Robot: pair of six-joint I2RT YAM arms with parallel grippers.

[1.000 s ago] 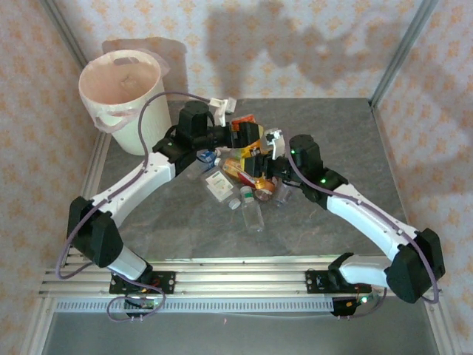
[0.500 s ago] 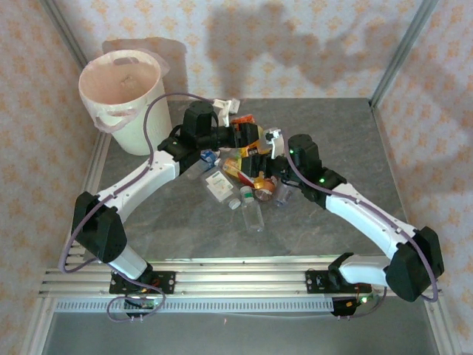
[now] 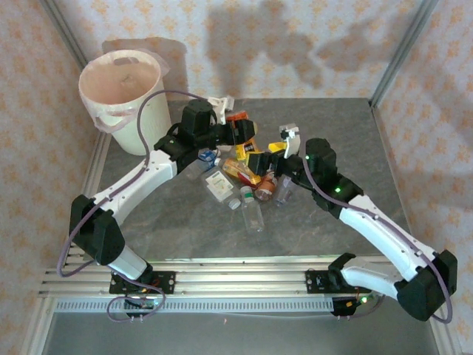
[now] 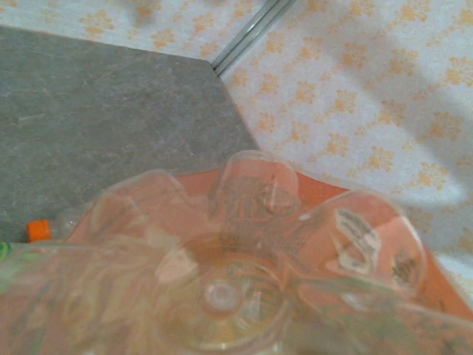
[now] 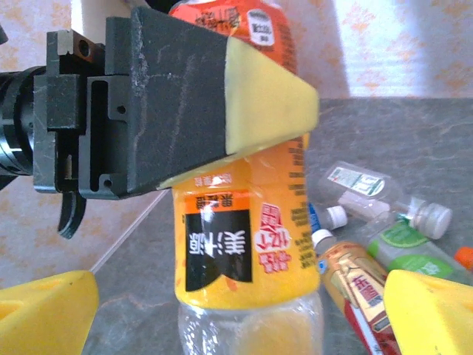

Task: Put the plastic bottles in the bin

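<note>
Left gripper (image 3: pixel 240 133) clamped on a yellow-and-orange labelled bottle (image 5: pixel 236 244), over the pile of bottles (image 3: pixel 250 200) mid-table, well apart from the bin (image 3: pixel 140 126) at far left. Right gripper (image 5: pixel 236 314) stands wide open, facing it. The bottle looks light, thin-walled and slick, best gripped at the labelled middle. The left wrist view shows its clear base; the right wrist view shows a pad pressing its label

Bin (image 3: pixel 142 130) far left — bottles (image 3: pixel 253 214) right, nearer
</note>
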